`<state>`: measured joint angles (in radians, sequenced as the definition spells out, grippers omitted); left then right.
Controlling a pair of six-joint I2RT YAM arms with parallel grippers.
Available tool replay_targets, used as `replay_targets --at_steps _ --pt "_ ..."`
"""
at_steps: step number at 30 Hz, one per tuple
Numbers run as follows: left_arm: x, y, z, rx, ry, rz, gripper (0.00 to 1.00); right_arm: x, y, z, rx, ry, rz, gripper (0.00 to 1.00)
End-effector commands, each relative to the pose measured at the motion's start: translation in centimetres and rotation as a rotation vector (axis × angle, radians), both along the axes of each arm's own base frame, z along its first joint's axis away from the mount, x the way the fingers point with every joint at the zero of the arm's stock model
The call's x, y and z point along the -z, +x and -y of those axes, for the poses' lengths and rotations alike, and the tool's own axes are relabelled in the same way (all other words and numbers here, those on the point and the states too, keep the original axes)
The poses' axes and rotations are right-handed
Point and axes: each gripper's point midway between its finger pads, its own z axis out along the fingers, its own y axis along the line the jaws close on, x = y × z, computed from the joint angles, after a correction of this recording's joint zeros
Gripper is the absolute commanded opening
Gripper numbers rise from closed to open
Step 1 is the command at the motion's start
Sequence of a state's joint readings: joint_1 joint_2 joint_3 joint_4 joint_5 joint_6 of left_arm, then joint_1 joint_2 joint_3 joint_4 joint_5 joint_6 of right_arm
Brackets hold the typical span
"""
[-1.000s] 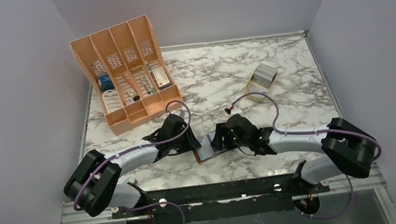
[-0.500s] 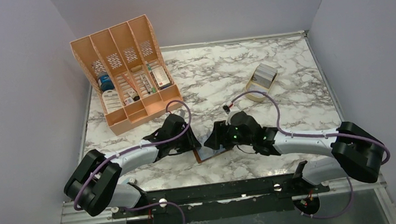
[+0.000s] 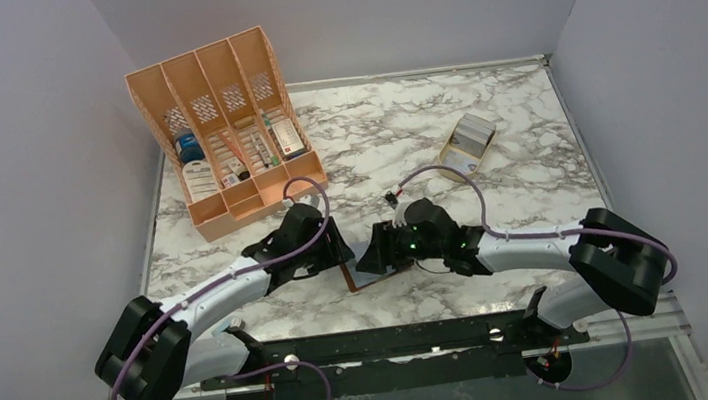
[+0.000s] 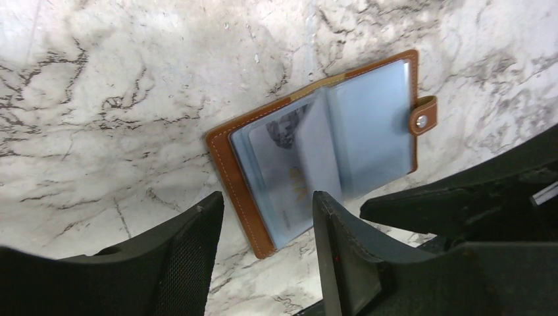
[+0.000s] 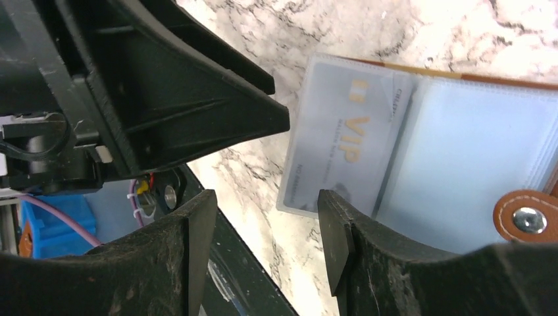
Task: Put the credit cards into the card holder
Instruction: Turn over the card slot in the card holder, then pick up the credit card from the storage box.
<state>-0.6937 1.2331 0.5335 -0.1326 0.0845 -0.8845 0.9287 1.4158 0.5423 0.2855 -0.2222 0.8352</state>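
Left wrist view shows the card holder (image 4: 329, 151) lying open on the bench (image 4: 99, 99) close to its near edge, between the two arms. One VIP card (image 5: 339, 151) appears seated inside a clear sleeve, so I judge at least one insertion done. The left jaws and right jaws are both released, grasping nothing, poised over the holder. More credit cards (image 3: 474, 130) stand in the wooden stand (image 3: 455, 165) toward the far right corner, probably left to fetch.
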Motion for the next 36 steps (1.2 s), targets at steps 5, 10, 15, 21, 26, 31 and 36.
replay_targets --at_steps 5,10,15,21,26,31,36 --pt "-1.7 0.4 -1.2 -0.048 0.003 0.062 0.57 -3.6 3.2 0.1 -0.053 -0.158 0.255 0.58" --pt "-1.0 0.4 -0.7 -0.013 0.005 0.058 0.58 -5.5 6.9 2.2 -0.025 -0.309 0.421 0.57" --pt "0.5 0.3 -0.3 0.024 0.01 0.044 0.58 -7.4 12.6 6.1 0.076 -0.499 0.543 0.57" --pt "1.3 0.8 0.1 0.059 0.041 0.043 0.56 -8.3 19.4 12.2 0.191 -0.709 0.592 0.56" --pt "1.4 1.3 1.1 0.111 0.022 0.07 0.54 -7.5 24.3 17.7 0.297 -0.856 0.587 0.56" --pt "0.1 1.7 3.1 0.177 -0.065 0.112 0.53 -6.9 27.8 21.9 0.362 -0.973 0.569 0.56" --pt "-2.7 2.0 4.9 0.252 -0.144 0.167 0.55 -5.9 30.2 24.9 0.332 -1.112 0.568 0.57"
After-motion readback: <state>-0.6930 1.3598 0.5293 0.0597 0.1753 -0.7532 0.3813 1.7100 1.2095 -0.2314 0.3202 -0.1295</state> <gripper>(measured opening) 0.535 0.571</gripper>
